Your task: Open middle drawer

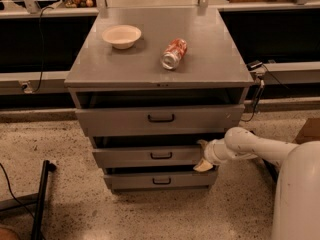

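Note:
The grey cabinet (160, 69) has three drawers. The middle drawer (147, 156) has a small black bar handle (161, 155) at its front's centre and stands slightly out from the cabinet. My gripper (203, 155) is at the right end of the middle drawer's front, with one cream finger above the drawer's top edge and one (203, 166) below it. My white arm (260, 151) reaches in from the right. The top drawer (157, 119) and the bottom drawer (160, 180) also stand slightly out.
A cream bowl (121, 36) and a red-and-white can (174, 53) lying on its side rest on the cabinet top. A black pole (41, 196) leans at the lower left. Cables (257, 91) hang at the cabinet's right. The floor is speckled.

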Controlling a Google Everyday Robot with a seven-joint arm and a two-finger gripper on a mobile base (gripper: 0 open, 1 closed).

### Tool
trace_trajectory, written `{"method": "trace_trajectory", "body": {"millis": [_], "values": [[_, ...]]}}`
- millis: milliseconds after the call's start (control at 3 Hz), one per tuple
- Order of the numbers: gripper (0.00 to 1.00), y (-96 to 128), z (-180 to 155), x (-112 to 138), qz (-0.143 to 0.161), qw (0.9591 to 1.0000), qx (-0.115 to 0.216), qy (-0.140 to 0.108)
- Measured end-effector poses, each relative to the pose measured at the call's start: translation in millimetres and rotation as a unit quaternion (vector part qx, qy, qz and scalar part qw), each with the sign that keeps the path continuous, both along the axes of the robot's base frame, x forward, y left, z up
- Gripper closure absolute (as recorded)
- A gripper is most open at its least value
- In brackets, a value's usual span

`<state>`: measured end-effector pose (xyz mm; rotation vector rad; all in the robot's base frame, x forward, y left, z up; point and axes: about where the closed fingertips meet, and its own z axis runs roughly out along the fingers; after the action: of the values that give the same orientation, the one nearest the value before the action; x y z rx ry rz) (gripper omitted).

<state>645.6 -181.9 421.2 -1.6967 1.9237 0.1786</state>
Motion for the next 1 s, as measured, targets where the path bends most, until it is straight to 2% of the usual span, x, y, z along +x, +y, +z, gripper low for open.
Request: {"method": "trace_trajectory", "body": {"millis": [667,1000], "values": [[0.47,5.1,5.7,-14.7,0.007,1.0000,0.001,0.000],[0.30,5.1,9.8,-14.7,0.007,1.0000,0.001,0.000]]}}
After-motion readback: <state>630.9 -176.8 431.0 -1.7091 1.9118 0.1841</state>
